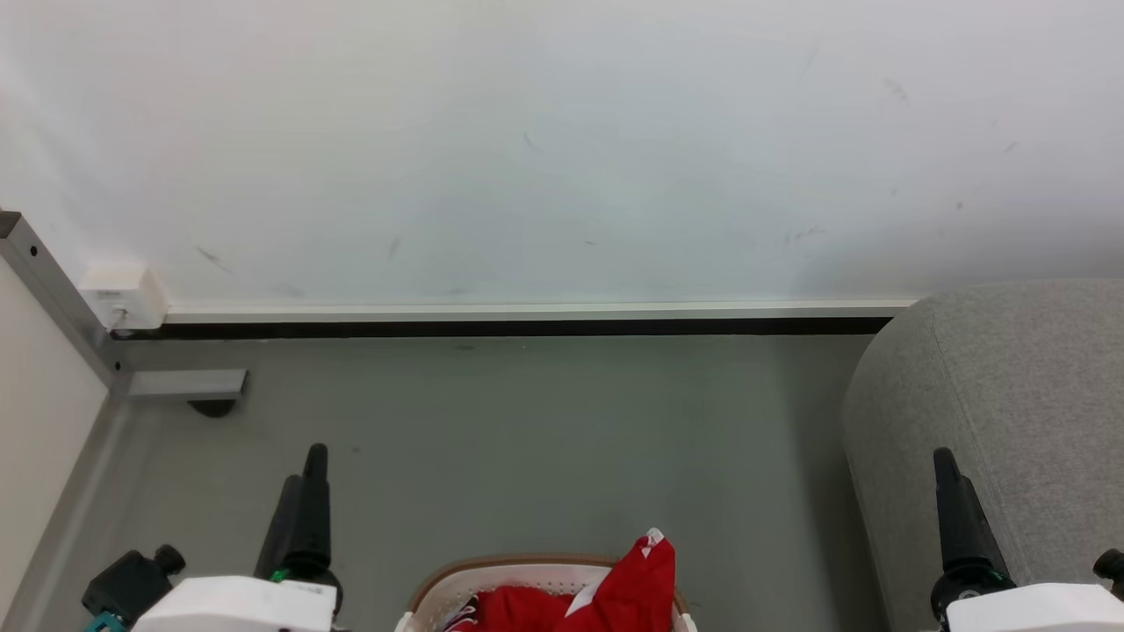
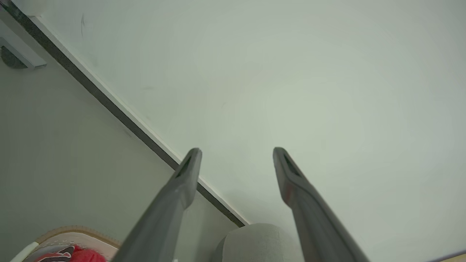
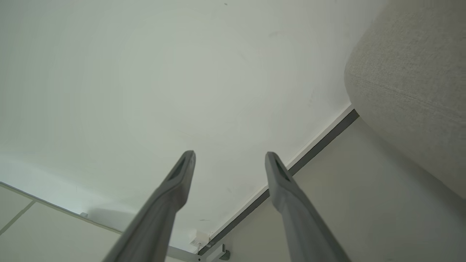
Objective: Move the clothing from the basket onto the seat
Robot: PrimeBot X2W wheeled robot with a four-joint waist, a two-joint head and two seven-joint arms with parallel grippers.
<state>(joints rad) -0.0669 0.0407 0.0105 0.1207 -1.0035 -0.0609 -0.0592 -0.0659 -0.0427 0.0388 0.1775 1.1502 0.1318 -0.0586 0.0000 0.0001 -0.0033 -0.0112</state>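
Observation:
The white basket (image 1: 457,584) with its brown rim stands at the bottom centre of the head view, on the grey floor. Red clothing (image 1: 637,588) fills it, one fold with white trim rising over the right rim. The grey seat (image 1: 1010,412) sits to the right. My left gripper (image 1: 307,491) is left of the basket and apart from it; my right gripper (image 1: 953,500) is in front of the seat. In the left wrist view my left gripper (image 2: 236,153) is open and empty, with the basket (image 2: 69,234), clothing (image 2: 78,254) and seat (image 2: 255,242) low down. The right gripper (image 3: 229,156) is open and empty beside the seat (image 3: 411,80).
A white wall (image 1: 562,149) with a dark baseboard (image 1: 527,327) runs across behind. A metal frame (image 1: 53,298) with a white box (image 1: 123,294) and a foot (image 1: 211,405) stands at the left. Bare grey floor (image 1: 544,439) lies between basket and wall.

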